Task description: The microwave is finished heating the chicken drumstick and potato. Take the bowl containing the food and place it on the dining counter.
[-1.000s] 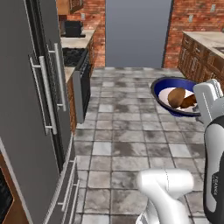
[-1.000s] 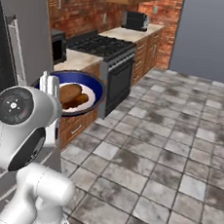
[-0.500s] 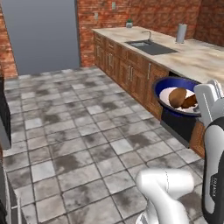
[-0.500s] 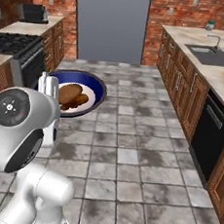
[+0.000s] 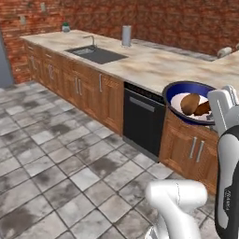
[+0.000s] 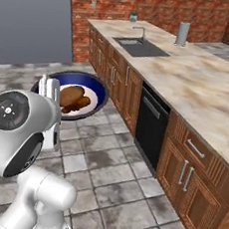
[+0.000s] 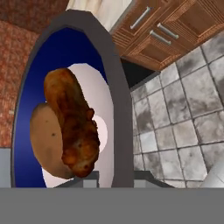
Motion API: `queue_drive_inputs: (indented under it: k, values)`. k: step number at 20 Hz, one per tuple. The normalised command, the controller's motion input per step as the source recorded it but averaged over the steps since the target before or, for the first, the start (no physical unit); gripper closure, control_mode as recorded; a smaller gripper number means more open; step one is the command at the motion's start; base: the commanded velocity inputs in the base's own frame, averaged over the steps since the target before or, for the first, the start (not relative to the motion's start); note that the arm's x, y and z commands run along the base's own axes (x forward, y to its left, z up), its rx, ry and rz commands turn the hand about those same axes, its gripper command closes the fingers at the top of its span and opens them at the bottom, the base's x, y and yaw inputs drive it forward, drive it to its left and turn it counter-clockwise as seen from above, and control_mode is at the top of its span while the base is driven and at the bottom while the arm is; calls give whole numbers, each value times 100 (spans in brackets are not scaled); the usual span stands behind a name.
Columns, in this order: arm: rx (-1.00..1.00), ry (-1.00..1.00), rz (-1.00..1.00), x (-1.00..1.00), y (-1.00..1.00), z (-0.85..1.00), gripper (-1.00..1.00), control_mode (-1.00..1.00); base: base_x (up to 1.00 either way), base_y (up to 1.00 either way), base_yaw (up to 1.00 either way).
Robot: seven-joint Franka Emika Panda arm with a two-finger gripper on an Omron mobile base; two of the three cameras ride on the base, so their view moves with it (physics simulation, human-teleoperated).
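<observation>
End effector clenched on the bowl, carrying drumstick and potato; next, lower it onto the worktop.

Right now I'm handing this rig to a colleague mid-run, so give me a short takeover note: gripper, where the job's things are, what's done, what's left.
Gripper: shut on the rim of the bowl, held in the air.
Bowl: carried in front of the arm, level with the dining counter top, not yet over it in the right base view.
Chicken drumstick and potato: both in the bowl, drumstick lying beside the potato.
Done: bowl taken out and lifted, food inside.
Left: bring the bowl over the counter, set it down, release.
</observation>
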Motion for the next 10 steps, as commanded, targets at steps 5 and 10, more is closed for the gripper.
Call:
queue_drive_inputs:
  k: [5, 10]
  values:
    - [0, 0, 0, 0, 0, 0, 100, 100, 82, -28, -54]
    - [0, 0, 0, 0, 0, 0, 100, 100, 81, -15, -57]
